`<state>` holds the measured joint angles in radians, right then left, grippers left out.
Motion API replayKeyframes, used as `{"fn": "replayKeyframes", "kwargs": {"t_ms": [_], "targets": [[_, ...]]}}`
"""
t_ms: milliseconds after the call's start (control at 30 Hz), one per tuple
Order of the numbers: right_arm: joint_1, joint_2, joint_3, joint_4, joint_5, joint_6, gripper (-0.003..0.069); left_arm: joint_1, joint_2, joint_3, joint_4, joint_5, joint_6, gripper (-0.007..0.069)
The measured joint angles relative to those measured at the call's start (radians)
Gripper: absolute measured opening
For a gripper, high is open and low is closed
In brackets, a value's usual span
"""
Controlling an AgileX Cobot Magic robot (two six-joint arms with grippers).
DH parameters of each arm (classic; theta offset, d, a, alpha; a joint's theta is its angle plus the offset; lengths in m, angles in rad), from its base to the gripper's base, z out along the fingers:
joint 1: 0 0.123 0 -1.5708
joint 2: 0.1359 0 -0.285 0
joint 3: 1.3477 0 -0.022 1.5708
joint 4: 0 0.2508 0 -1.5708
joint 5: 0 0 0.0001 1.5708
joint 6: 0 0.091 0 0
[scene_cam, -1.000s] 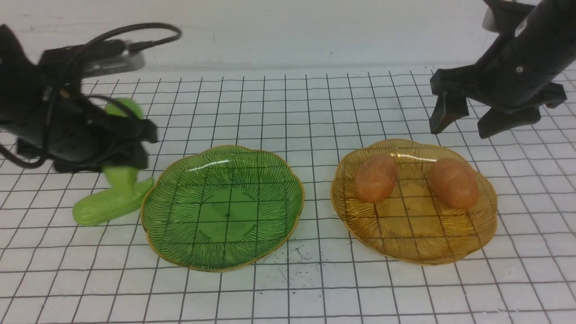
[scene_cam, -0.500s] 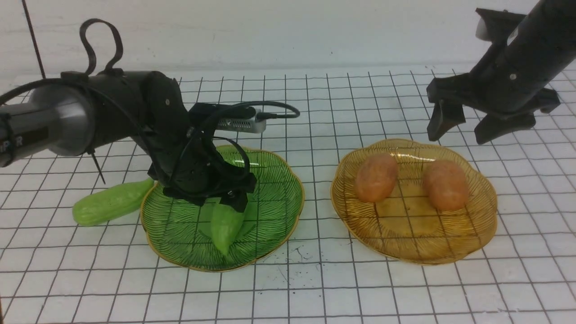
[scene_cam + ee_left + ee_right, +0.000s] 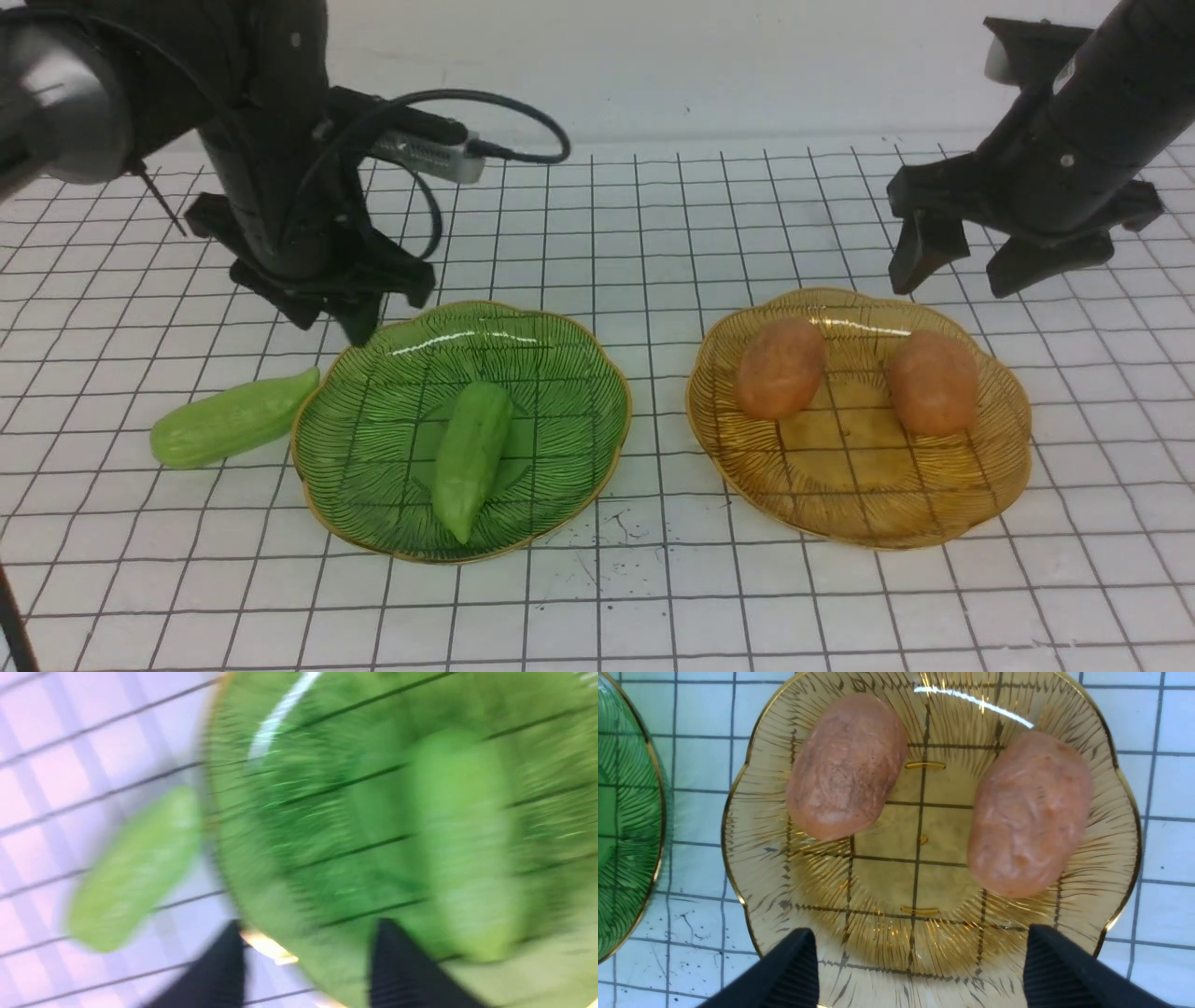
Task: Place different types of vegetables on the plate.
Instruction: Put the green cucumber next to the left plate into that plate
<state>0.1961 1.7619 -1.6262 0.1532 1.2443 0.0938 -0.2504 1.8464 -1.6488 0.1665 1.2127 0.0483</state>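
My left fingers (image 3: 306, 970) are apart and empty, also my right fingers (image 3: 922, 970), and one cucumber (image 3: 472, 459) is lying on the green plate (image 3: 373, 467).

Green plate (image 3: 560, 373), glossy, translucent, glass-like, with fine ridges and a shiny gold-coloured rim. Amber plate (image 3: 859, 513), equally glossy and ribbed. Potato-like lumps (image 3: 847, 765) (image 3: 1029, 814) look wrinkled with a slight sheen. Cucumber-like pieces (image 3: 472, 457) (image 3: 233, 420) look mostly smooth.
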Motion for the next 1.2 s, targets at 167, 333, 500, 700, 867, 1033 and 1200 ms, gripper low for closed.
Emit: {"fn": "replayKeyframes", "kwargs": {"t_ms": [167, 333, 500, 700, 867, 1033, 1200], "targets": [[0.000, 0.007, 0.000, -0.005, 0.000, 0.000, 0.0534, 0.146, -0.004, 0.047, -0.028, 0.011, 0.071, 0.0008], [0.000, 0.032, 0.000, -0.011, -0.001, 0.000, 0.0534, 0.294, 0.000, 0.079, -0.073, 0.015, 0.069, -0.0003], [0.000, 0.053, 0.000, -0.011, -0.001, -0.001, 0.0534, 0.327, 0.016, 0.080, -0.081, -0.005, 0.050, 0.0078], [0.000, 0.064, 0.000, -0.012, -0.001, -0.001, 0.0534, 0.285, 0.088, 0.080, -0.096, -0.070, 0.143, 0.0288], [0.000, 0.065, 0.000, -0.011, -0.001, -0.001, 0.0534, 0.257, 0.162, 0.080, -0.069, -0.078, 0.369, 0.0471], [0.000, 0.065, 0.000, -0.011, -0.001, -0.001, 0.0534, 0.257, 0.215, 0.078, -0.033, -0.162, 0.469, 0.0569], [0.000, 0.065, 0.000, -0.010, -0.001, -0.001, 0.0534, 0.257, 0.241, 0.077, -0.016, -0.226, 0.472, 0.0573]]}}
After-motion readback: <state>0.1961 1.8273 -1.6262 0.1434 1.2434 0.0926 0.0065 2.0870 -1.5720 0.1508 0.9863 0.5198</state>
